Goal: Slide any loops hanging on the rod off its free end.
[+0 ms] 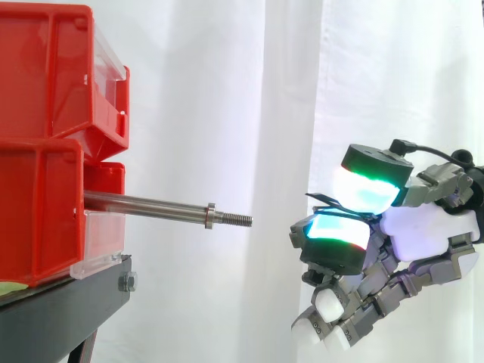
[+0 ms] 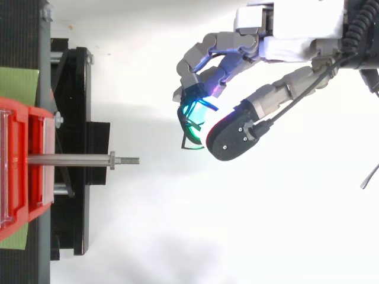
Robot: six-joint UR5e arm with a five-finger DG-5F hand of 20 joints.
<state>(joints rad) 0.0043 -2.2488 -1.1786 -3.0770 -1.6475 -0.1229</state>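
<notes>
A steel rod (image 1: 151,206) sticks out level from between the red bins (image 1: 45,83) and ends in a nut and a threaded free tip (image 1: 236,220). Nothing hangs on the rod (image 2: 71,160). My hand (image 1: 423,234) hovers to the right of the tip, apart from it and at about its height. Two glowing pads (image 1: 333,231) pinch a thin dark loop with green and blue in it (image 1: 321,198). In the top view the loop (image 2: 184,139) dangles from the pinch toward the rod, and the hand (image 2: 284,35) comes in from the upper right.
The red bins (image 2: 18,165) are stacked on a black stand (image 1: 68,310), with a clear front panel below the rod. A white curtain hangs behind. Open space lies between the rod's tip and the hand.
</notes>
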